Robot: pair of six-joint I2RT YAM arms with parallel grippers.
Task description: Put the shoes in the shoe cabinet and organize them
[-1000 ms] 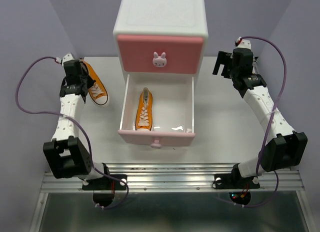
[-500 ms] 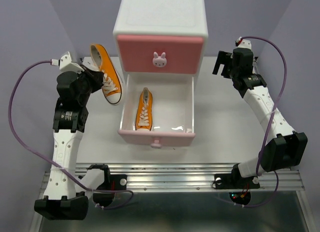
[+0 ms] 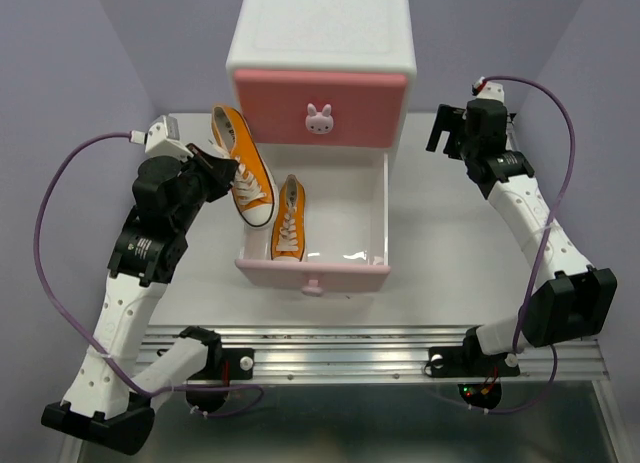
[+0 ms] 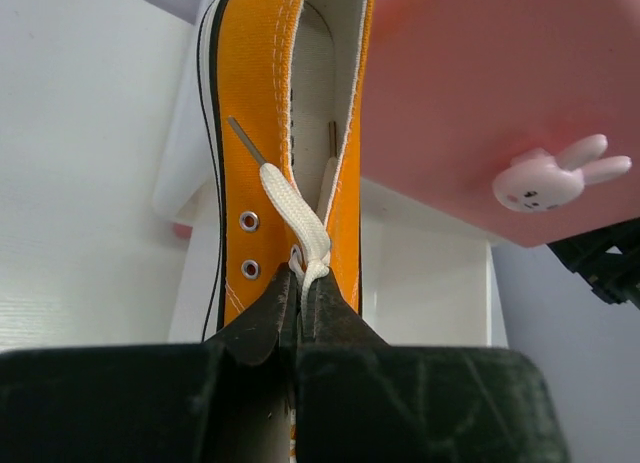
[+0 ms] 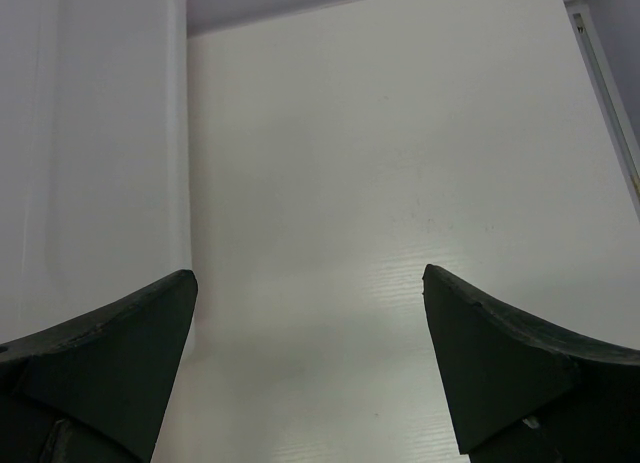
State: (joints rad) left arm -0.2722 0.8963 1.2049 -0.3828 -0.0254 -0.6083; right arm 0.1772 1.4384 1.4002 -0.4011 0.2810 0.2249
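Observation:
The white shoe cabinet (image 3: 320, 43) stands at the back, its darker pink upper drawer front (image 3: 320, 108) closed and the lower drawer (image 3: 313, 274) pulled out. One orange shoe (image 3: 288, 220) lies inside that drawer, on its left side. My left gripper (image 3: 212, 169) is shut on the white laces of a second orange shoe (image 3: 245, 173), held in the air over the drawer's left wall. In the left wrist view my left gripper (image 4: 305, 293) pinches the lace knot of this shoe (image 4: 250, 103), beside the bunny knob (image 4: 550, 173). My right gripper (image 3: 438, 129) hangs open and empty right of the cabinet, with bare table between its jaws (image 5: 310, 278).
White table (image 3: 450, 233) to the right of the drawer, purple walls on both sides and behind. The cabinet's white side wall (image 5: 90, 133) is close on the right gripper's left. A metal rail (image 3: 340, 348) runs along the near edge.
The left arm has lifted the orange shoe off the table at the far left and carried it right, up to the open drawer. The right arm has not moved.

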